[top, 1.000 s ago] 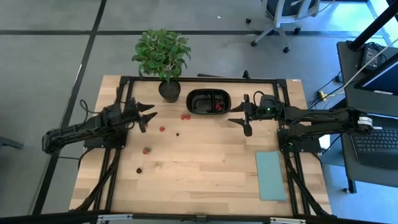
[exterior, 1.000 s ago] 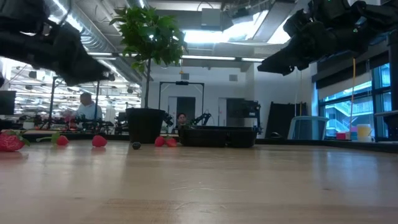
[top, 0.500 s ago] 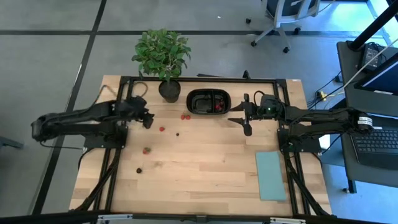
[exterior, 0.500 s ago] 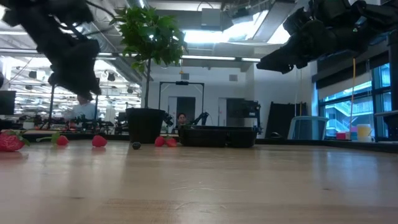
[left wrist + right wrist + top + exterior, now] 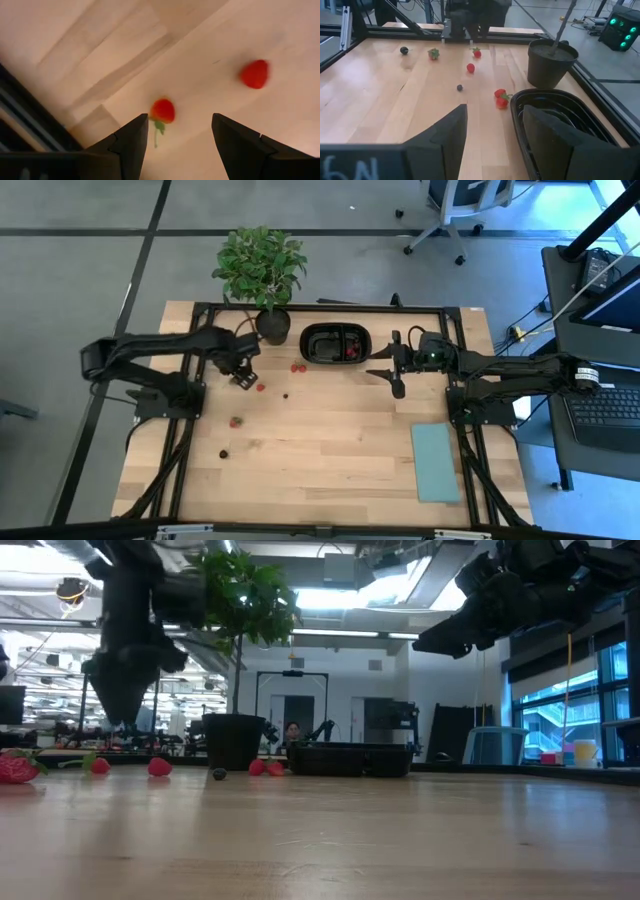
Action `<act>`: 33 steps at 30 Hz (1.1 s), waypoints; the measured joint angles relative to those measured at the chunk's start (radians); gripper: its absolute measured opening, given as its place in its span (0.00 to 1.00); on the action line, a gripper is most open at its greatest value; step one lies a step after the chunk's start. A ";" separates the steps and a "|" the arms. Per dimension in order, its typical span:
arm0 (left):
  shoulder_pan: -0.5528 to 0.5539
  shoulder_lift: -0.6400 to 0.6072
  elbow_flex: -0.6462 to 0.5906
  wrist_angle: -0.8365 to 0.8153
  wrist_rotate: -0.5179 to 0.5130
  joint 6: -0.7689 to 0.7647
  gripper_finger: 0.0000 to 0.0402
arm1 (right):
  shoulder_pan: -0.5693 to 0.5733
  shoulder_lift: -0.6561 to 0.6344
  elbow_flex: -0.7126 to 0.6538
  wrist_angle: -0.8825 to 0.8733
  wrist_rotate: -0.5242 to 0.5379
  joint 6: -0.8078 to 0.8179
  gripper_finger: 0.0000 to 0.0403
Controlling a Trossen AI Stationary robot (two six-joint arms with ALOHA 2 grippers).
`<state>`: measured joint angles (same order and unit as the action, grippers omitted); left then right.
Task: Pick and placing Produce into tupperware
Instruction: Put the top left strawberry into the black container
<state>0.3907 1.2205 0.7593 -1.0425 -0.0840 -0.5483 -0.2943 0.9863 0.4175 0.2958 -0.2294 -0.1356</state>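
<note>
The left gripper (image 5: pixel 180 137), jaws spread, is best lowered squarely so the red berry (image 5: pixel 162 110) just ahead is straddled.

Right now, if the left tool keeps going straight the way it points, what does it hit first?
Probably the red strawberry with a green stem on the wooden table: it lies just ahead of the open left tool, slightly off-centre. Depth is unclear.

Pale wooden table (image 5: pixel 330 440) with a smooth, faintly sheened plank grain. Ahead of the right gripper (image 5: pixel 490 135), whose fingers are matt black plastic, a glossy black plastic tray (image 5: pixel 560 117) and a matt dark plant pot (image 5: pixel 547 62). Beneath the left gripper (image 5: pixel 180 137), a smooth, shiny red strawberry (image 5: pixel 162 110).
</note>
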 joint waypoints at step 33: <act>0.056 0.282 -0.076 0.019 0.072 0.005 0.53 | 0.000 0.001 0.000 -0.002 0.000 0.001 0.49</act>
<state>0.4469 1.5028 0.6834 -1.0237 -0.0124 -0.5434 -0.2939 0.9874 0.4175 0.2943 -0.2295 -0.1345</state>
